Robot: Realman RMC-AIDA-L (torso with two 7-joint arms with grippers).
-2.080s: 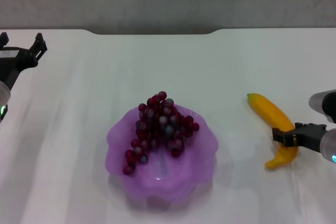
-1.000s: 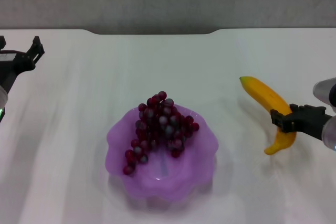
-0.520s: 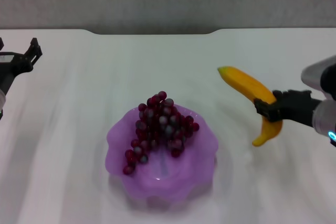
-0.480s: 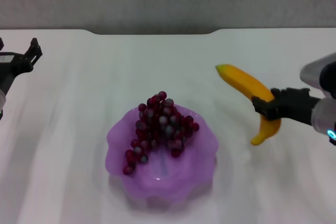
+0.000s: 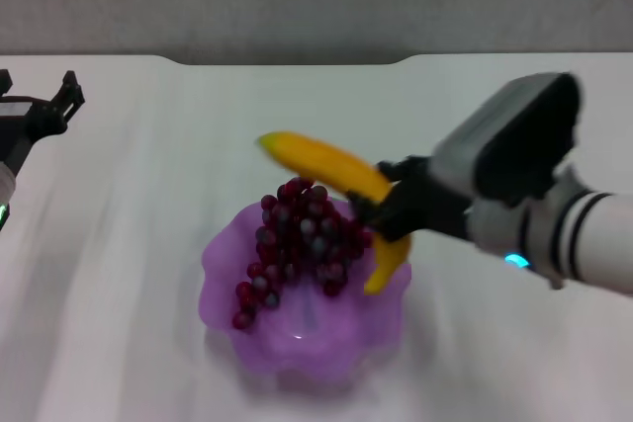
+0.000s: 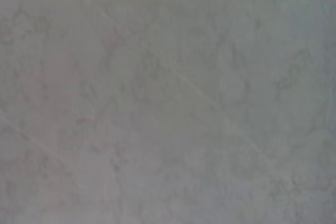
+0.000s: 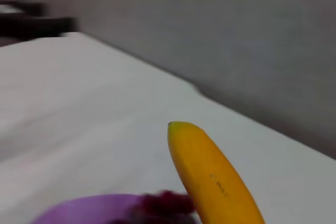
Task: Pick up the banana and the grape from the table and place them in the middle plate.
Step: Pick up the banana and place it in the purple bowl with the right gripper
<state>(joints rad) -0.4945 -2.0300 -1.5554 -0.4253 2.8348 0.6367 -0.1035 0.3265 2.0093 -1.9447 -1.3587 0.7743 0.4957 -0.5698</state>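
The purple scalloped middle plate (image 5: 227, 289) sits on the white table (image 5: 119, 244), with the bunch of dark red grapes (image 5: 302, 239) lying in it. My right gripper (image 5: 381, 214) is shut on the yellow banana (image 5: 321, 165) and holds it in the air over the right part of the plate, just above the grapes. The right wrist view shows the banana (image 7: 212, 182) close up, with the plate rim (image 7: 89, 208) and grapes (image 7: 163, 205) below it. My left gripper (image 5: 40, 106) is parked at the far left of the table, open and empty.
The table's far edge has a shallow notch (image 5: 287, 61) before a grey wall. The left wrist view shows only a plain grey surface.
My right gripper has lifted the banana off the table on the right and carried it left, to above the plate and grapes. The left arm has hardly moved.
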